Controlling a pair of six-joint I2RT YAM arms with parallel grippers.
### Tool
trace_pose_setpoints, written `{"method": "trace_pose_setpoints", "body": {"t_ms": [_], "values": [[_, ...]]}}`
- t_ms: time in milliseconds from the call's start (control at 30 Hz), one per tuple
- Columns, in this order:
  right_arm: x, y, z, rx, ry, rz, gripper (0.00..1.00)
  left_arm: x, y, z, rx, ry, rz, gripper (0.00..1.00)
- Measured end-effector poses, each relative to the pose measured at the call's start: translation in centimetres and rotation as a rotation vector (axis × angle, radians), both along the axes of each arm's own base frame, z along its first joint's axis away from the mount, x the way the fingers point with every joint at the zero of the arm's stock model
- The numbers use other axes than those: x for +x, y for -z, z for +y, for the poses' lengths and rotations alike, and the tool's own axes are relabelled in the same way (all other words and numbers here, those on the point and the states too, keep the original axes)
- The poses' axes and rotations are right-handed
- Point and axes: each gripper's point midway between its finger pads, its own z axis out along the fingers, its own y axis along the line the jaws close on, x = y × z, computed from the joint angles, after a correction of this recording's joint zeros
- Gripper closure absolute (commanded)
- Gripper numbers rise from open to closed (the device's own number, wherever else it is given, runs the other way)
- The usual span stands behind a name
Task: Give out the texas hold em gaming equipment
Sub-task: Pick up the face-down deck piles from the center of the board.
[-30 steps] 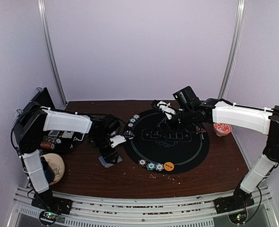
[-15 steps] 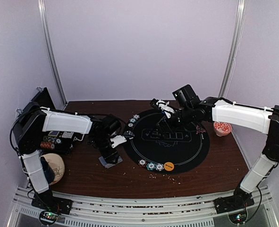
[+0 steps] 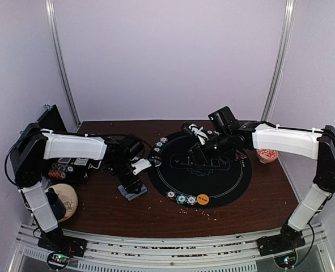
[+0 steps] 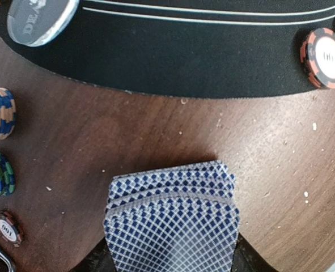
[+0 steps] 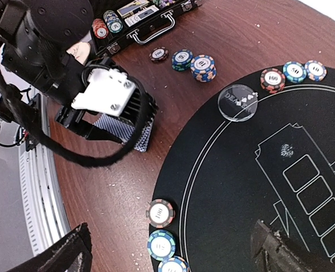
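Several thin cards [image 4: 173, 226] with blue criss-cross backs, fanned in a small stack on the brown wooden worktop [image 4: 258, 147], just beside the round black mat [image 4: 201, 51]. Round striped chips [image 4: 325, 58] on the mat's edge and on the wood. Clear round dealer disc [image 5: 237, 102] on the mat. Left tool [image 3: 133, 182] down over the cards, dark fingers mostly cut off in the wrist view; cannot tell if squeezing. Right tool [image 5: 170, 241] spread wide above the mat, holding nothing.
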Motion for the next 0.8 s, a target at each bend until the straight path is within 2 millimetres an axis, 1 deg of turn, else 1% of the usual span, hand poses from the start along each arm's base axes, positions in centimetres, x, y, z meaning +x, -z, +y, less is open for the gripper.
{"method": "trace_pose_setpoints", "body": {"t_ms": [100, 233, 367, 467, 567, 667, 800], "values": [[0.0, 0.9, -0.3, 0.014, 0.000, 0.036, 0.03, 0.2, -0.7, -0.1, -0.012, -0.006, -0.018, 0.70], [0.0, 2.9, -0.1, 0.015, -0.010, 0.106, 0.04, 0.3, -1.7, -0.5, -0.035, -0.009, -0.045, 0.70], [-0.4, 5.4, 0.2, 0.005, -0.021, 0.194, 0.04, -0.2, -1.9, -1.1, -0.038, 0.004, -0.052, 0.70], [-0.7, 6.5, 0.5, 0.005, -0.028, 0.247, 0.03, -0.7, -2.0, -1.7, -0.038, 0.020, -0.057, 0.70], [-1.0, 6.7, 0.8, 0.021, -0.033, 0.283, 0.02, -1.0, -2.4, -2.5, -0.047, 0.036, -0.067, 0.70], [-1.2, 6.2, 1.3, 0.062, -0.041, 0.301, 0.01, -1.1, -3.3, -3.7, -0.066, 0.051, -0.090, 0.70], [-1.2, 5.5, 1.8, 0.116, -0.041, 0.329, 0.01, -1.3, -5.2, -6.1, -0.109, 0.085, -0.133, 0.70]]}}
